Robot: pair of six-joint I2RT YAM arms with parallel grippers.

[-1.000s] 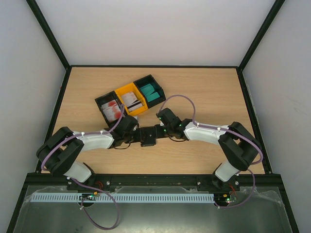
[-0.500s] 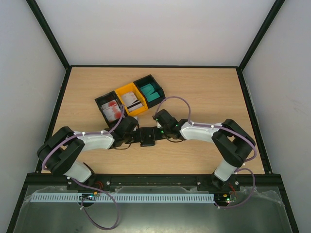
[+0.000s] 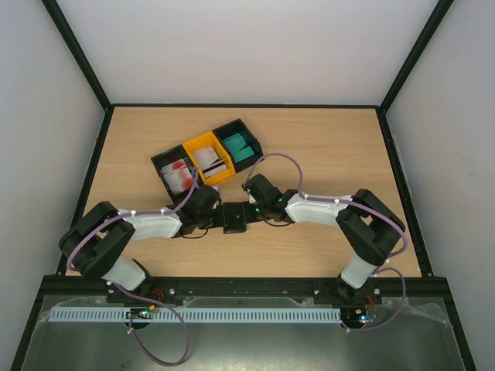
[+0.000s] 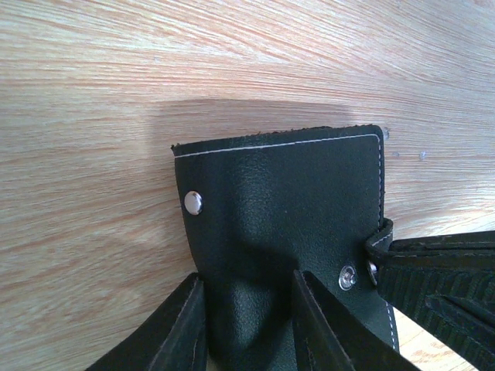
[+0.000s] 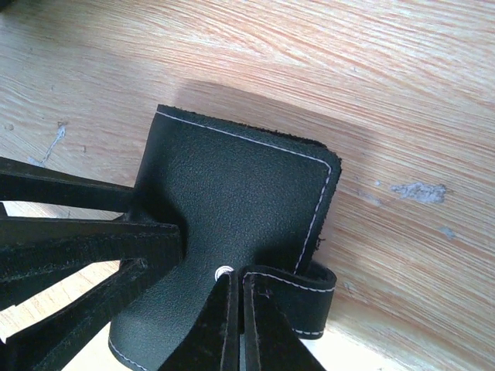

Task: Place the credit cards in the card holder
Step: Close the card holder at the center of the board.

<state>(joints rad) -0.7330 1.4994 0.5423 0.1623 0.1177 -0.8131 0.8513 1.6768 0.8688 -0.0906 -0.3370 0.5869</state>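
The black card holder (image 3: 234,217) lies on the table between both grippers. My left gripper (image 3: 217,216) is shut on its left part; in the left wrist view (image 4: 247,277) the leather (image 4: 294,193) bulges between the fingers. My right gripper (image 3: 250,210) is shut on the holder's snap tab (image 5: 309,297), its fingers (image 5: 224,325) nearly together and the tab pulled off the body (image 5: 240,193). The credit cards stand in three bins behind: red-and-white (image 3: 178,175), white with a dark stripe (image 3: 213,161), teal (image 3: 242,150). No card is in either gripper.
The row of three bins, black (image 3: 164,162), yellow (image 3: 198,144) and black (image 3: 232,127), stands just behind the grippers. Black frame posts and white walls enclose the table. The right gripper's fingers (image 4: 441,278) show in the left wrist view.
My right gripper has moved a little left towards the card holder, and the holder has shifted slightly left with it. The left arm has hardly moved.
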